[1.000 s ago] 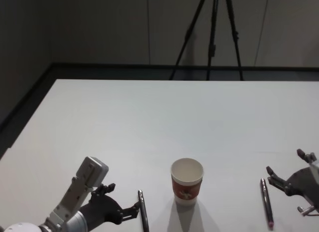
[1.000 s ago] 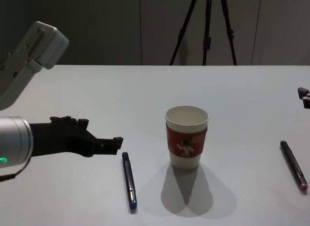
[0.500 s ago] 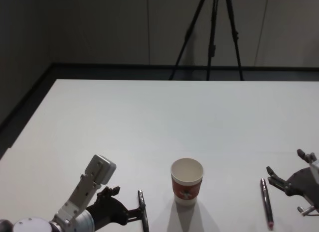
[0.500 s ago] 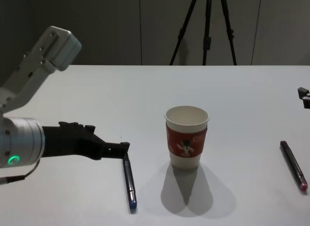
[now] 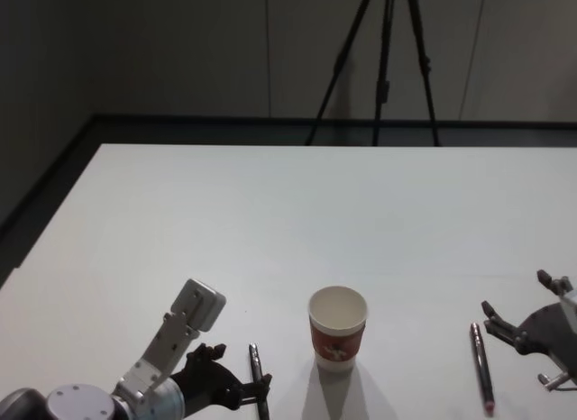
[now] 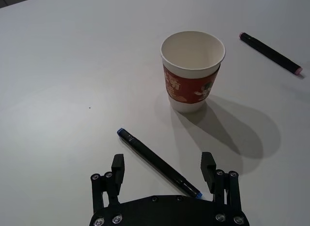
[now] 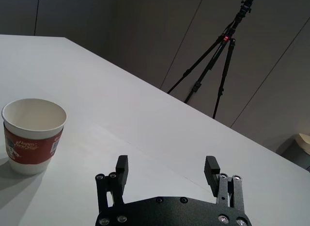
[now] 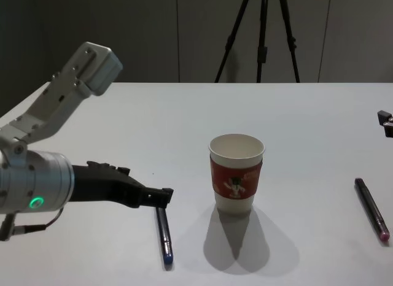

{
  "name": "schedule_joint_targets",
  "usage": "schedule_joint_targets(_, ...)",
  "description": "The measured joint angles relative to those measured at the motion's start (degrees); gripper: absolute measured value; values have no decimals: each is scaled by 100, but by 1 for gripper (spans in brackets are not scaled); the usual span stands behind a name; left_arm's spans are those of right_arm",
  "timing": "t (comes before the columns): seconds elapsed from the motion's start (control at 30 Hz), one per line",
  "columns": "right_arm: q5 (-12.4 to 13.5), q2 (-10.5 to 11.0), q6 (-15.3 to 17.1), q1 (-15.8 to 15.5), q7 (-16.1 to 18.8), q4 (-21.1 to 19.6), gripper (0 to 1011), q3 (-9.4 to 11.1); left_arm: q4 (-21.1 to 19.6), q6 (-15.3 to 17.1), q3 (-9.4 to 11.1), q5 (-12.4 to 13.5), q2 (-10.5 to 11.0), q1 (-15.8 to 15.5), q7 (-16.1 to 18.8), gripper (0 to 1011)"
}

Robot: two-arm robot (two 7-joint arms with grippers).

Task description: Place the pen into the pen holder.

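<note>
On the table [image 6: 72, 51], a pen [image 6: 156, 161] lies below the spread left end effector [image 6: 163, 164].

Your pen holder [image 5: 338, 334] is a white cup with a red sleeve bearing a small white-and-dark figure. One pen [image 8: 163, 234] is dark with blue ends, the other pen [image 8: 371, 209] dark with a pink tip. Your left gripper [image 6: 163, 163] is black, and the bench [image 5: 270, 222] plain white.
</note>
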Motion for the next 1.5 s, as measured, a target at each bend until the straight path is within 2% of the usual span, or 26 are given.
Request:
schedule_joint_targets(0.7, 0, 0, 0, 0, 0, 0, 1001, 0, 465, 415, 91, 121, -225, -291, -58, 1001)
schedule_joint_targets(1.5, 0, 0, 0, 0, 0, 0, 1001, 0, 742, 588, 172, 258, -456, -414, -79, 1001)
